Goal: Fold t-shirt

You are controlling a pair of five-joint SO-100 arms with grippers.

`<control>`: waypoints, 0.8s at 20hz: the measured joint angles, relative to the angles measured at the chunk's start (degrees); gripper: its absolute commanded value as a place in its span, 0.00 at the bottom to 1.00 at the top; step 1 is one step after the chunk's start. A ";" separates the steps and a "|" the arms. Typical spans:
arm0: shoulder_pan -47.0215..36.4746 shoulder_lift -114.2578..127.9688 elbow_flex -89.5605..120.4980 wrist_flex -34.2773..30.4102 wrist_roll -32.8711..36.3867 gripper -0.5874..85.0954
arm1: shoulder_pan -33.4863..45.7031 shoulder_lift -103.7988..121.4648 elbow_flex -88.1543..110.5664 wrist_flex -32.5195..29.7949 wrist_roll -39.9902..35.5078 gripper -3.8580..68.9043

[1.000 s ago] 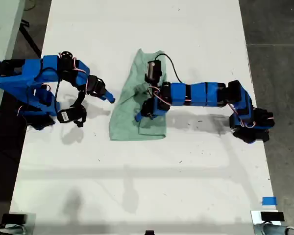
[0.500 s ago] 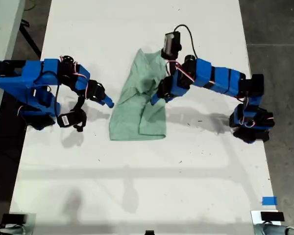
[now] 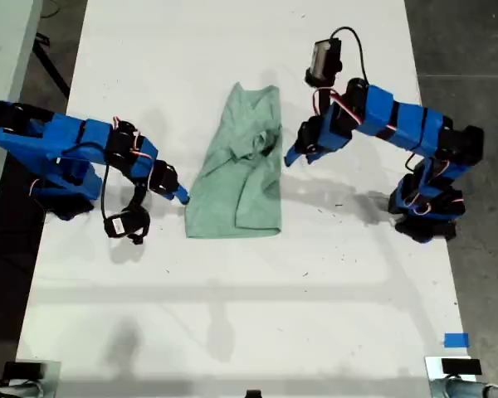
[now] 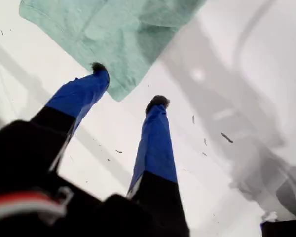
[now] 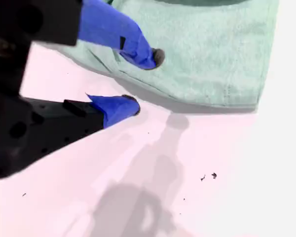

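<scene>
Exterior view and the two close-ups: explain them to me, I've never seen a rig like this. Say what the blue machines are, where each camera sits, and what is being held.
The blue machines are two small robot arms, each ending in a two-fingered gripper. The exterior view looks straight down on a white table. Between the arms lies a pale mint-green t-shirt, partly folded and rumpled. The other two pictures come from cameras mounted on the arms, looking along the fingers. My first gripper, on the exterior view's right, hangs open beside the shirt's edge. My second gripper, on the exterior view's left, is open and low, with one finger over the shirt's edge near a hemmed corner. Neither holds anything.
</scene>
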 measured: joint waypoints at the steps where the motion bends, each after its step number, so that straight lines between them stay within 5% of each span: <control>1: -0.09 -1.41 0.18 -1.76 0.00 0.18 | 0.00 0.09 0.09 0.00 0.00 0.33; 8: -2.11 -17.31 0.70 -13.10 -0.18 0.16 | 0.00 0.18 1.49 0.00 0.44 0.32; 10: -3.16 -20.74 -0.18 -13.80 -0.18 0.01 | 0.00 0.18 1.67 0.00 0.53 0.32; 16: -3.60 -20.83 -1.14 -13.80 -0.18 0.01 | 0.00 0.18 3.25 0.00 0.53 0.31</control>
